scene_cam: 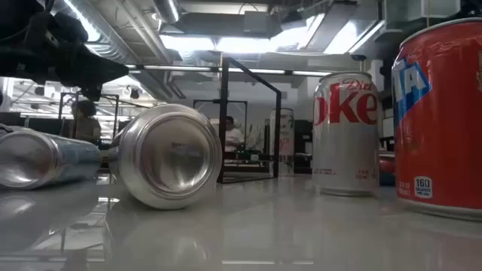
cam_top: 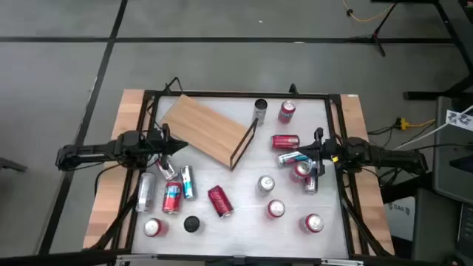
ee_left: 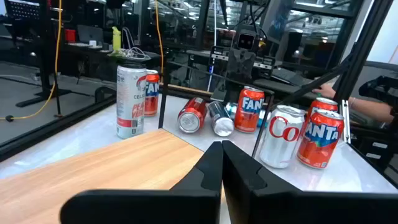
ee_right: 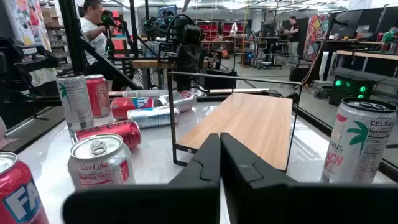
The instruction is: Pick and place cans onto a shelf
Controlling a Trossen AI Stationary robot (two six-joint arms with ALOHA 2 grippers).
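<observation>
The shelf [cam_top: 205, 128] is a light-brown board lying flat at the table's far left, its black frame [cam_top: 244, 142] at the end toward the middle; it also shows in the left wrist view [ee_left: 106, 165] and the right wrist view [ee_right: 252, 127]. Cans are scattered: several at the near left [cam_top: 171, 196], several at the right [cam_top: 285, 142], and a slim silver one [cam_top: 260, 109] upright at the far edge. My left gripper [cam_top: 179, 148] is shut and empty above the shelf's near-left corner [ee_left: 222, 163]. My right gripper [cam_top: 307, 154] is shut and empty above the right-hand cans [ee_right: 219, 158].
A slim can with a black top stands near the front edge. Upright cans stand at the near right [cam_top: 276, 209] [cam_top: 313, 223], and a red can [cam_top: 220, 201] lies at the near middle. A lying silver can [scene_cam: 169, 154] and a Diet Coke can [scene_cam: 345, 132] stand close in the low view. A person [ee_right: 93, 25] shows beyond the table.
</observation>
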